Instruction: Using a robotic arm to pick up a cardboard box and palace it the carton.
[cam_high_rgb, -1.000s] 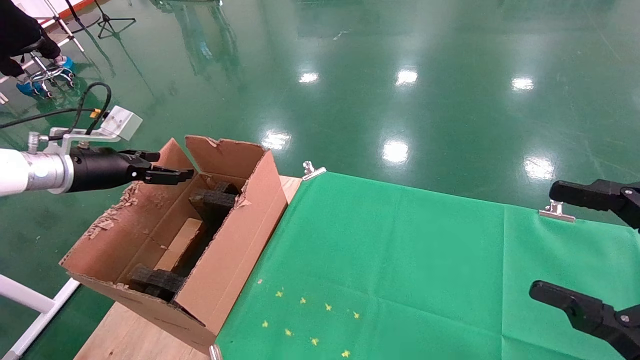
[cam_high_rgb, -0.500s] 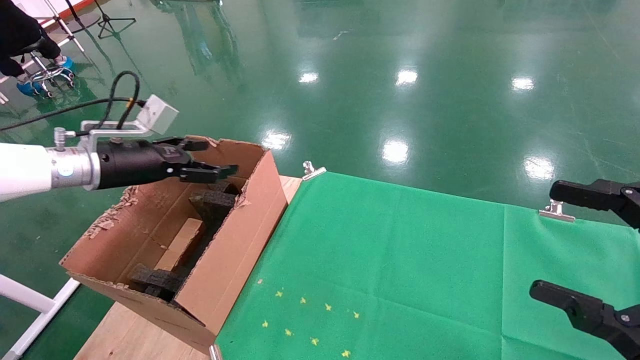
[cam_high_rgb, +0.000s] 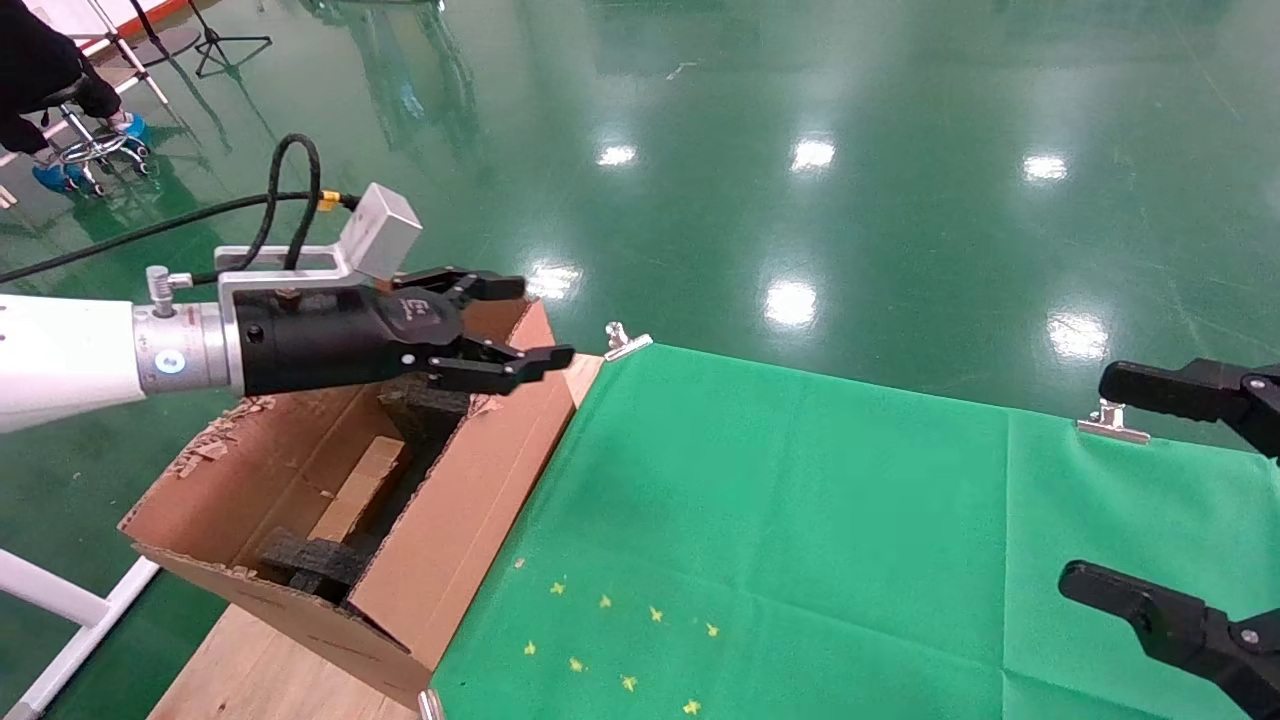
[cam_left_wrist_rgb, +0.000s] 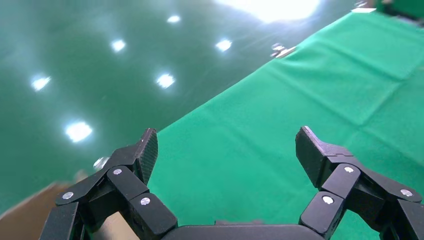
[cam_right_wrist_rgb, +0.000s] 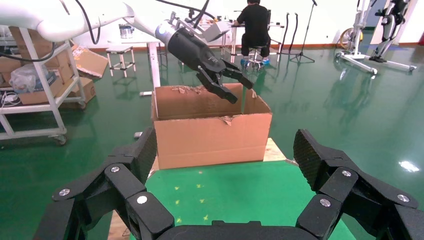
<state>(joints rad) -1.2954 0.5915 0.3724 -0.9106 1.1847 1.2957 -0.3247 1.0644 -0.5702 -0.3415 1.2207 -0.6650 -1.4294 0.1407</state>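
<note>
The carton (cam_high_rgb: 470, 500) stands on the table's left end with its torn flaps up; in the right wrist view the carton (cam_right_wrist_rgb: 212, 132) faces me side-on. The cardboard box (cam_high_rgb: 362, 482) lies inside it, between black foam blocks (cam_high_rgb: 425, 405). My left gripper (cam_high_rgb: 515, 322) hangs open and empty above the carton's far right corner, pointing toward the green cloth. The left wrist view shows the left gripper (cam_left_wrist_rgb: 227, 147) with only cloth between its fingers. My right gripper (cam_high_rgb: 1150, 495) is parked open at the right edge, and the right gripper (cam_right_wrist_rgb: 226, 150) holds nothing.
A green cloth (cam_high_rgb: 780, 520) covers the table, held by metal clips (cam_high_rgb: 625, 340) and marked with yellow stars (cam_high_rgb: 610, 640). Bare wood (cam_high_rgb: 260, 670) shows under the carton. A seated person (cam_right_wrist_rgb: 255, 25) and a shelf cart (cam_right_wrist_rgb: 35, 95) stand on the floor beyond.
The left gripper has moved to the right and slightly up, from the carton's far left flap across to its right corner, open and empty throughout. The right arm has not moved.
</note>
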